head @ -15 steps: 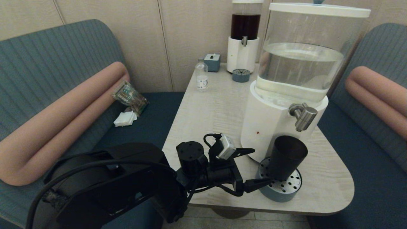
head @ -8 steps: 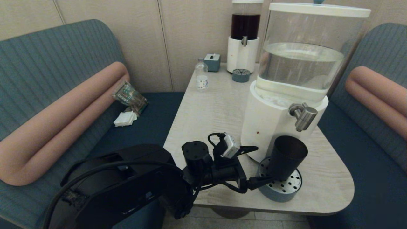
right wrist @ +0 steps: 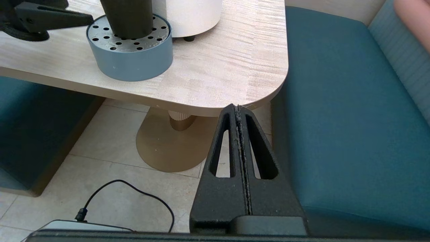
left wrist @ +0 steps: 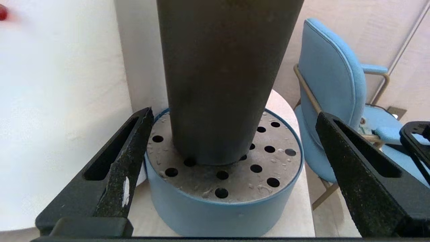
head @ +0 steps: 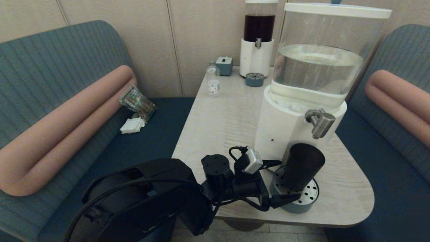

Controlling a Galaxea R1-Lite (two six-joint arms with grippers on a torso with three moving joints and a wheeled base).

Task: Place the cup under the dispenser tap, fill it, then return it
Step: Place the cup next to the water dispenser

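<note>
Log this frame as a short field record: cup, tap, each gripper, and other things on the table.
cup: black tumbler, upright on the blue perforated drip tray
dispenser tap: steel spout, above the cup's mouth
left gripper: open, fingers either side of the cup's base, not touching it
right gripper: shut, parked low off the table's near edge
table: also holds a small clear bottle and a dark-liquid dispenser

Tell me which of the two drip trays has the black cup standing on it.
The near drip tray, below the clear-water dispenser's tap, holds the cup. The far tray sits bare.
</note>
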